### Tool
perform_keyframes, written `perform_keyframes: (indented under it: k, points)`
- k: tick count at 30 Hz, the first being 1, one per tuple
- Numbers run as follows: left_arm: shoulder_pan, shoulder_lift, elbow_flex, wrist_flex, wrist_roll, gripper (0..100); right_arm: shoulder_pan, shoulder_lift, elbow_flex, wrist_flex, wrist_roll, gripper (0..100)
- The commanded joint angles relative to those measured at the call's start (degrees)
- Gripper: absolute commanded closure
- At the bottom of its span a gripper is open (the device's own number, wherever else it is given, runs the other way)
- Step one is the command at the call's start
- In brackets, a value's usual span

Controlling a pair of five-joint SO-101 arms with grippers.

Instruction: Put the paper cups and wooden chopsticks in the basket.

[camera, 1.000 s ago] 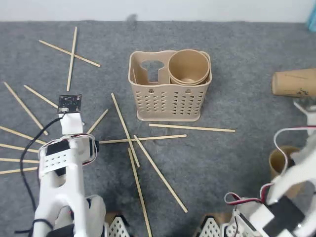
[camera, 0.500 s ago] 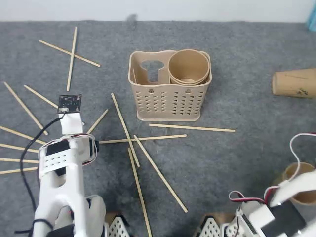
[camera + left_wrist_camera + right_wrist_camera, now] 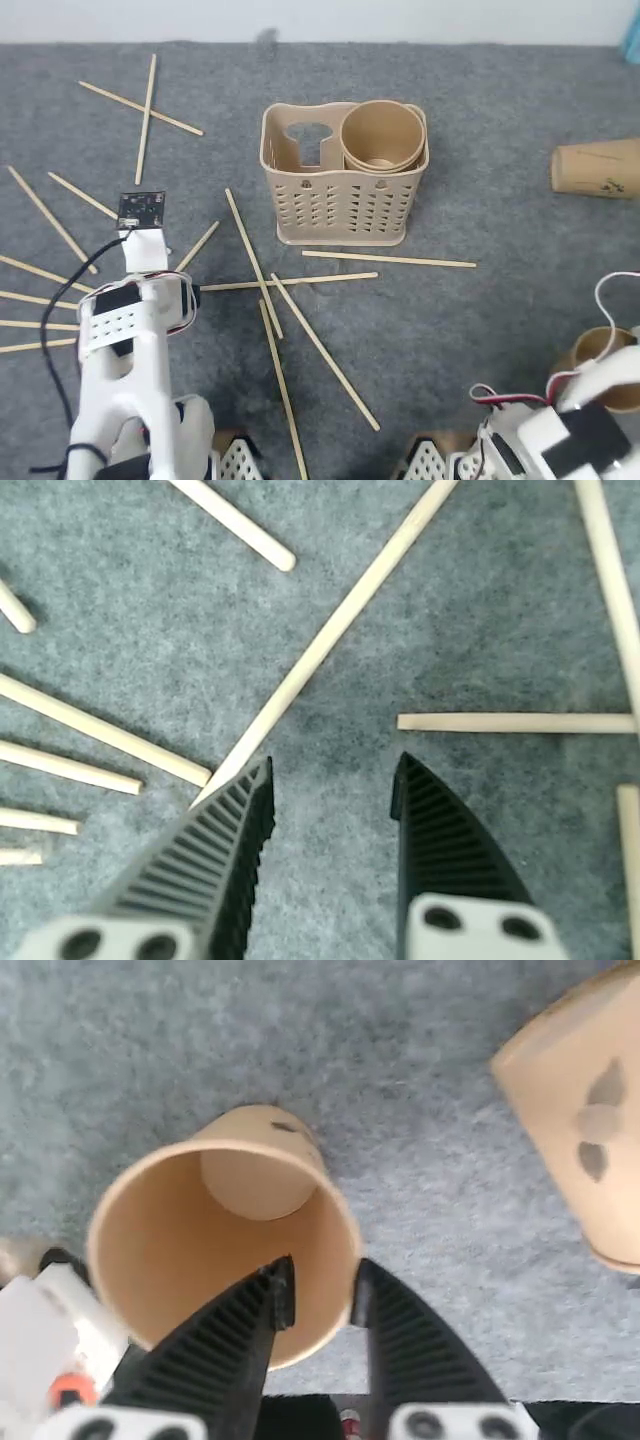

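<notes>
**Right jaws close on a cup wall; left jaws gape over felt**

At 9 o'clock on the grey felt mat (image 3: 480, 330), thin pale wooden chopsticks (image 3: 52, 220) lie flat in a loose fan, straight and blunt at the ends. My left arm (image 3: 130, 340) stands over them at about 8 o'clock. My left gripper (image 3: 330, 780) is about half open and has hold of nothing. Fuzzy felt shows between its black ribbed fingers (image 3: 235, 830). One long slanting stick (image 3: 340, 625) runs up to one fingertip, and a second stick (image 3: 515, 722) ends near the other.

At 12 o'clock the basket (image 3: 300, 215) stands upright. It is beige plastic with rounded corners and slotted walls. A nested cup (image 3: 383, 135) of smooth brown paper sits mouth up in its 3 o'clock compartment. On the basket's 6 o'clock side one stick (image 3: 389, 259) lies along the wall, near but apart from it. More crossed sticks (image 3: 254, 263) sprawl over the middle of the mat, between my two arms.

At 3 o'clock a lying cup (image 3: 598, 167), tapered and round, rests on its side. At 5 o'clock is the cup I am about to grip, with its mouth facing up. My right gripper (image 3: 320, 1285) is closing on its wall, one finger inside the mouth and one outside, the thin paper rim between them, not yet pinched. I cannot tell whether its base touches the felt.
</notes>
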Motion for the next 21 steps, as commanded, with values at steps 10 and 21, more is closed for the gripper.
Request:
perform_keyframes:
  k: [10, 21]
  points:
    - [0.1, -1.8, -0.4, -1.1, -0.4, 82, -0.1, -1.6, 0.4, -3.4, -0.4, 98.9]
    - [0.1, -1.8, -0.3, -1.1, -0.4, 82, -0.9, -10.0, 0.7, -3.4, -0.5, 84.2]
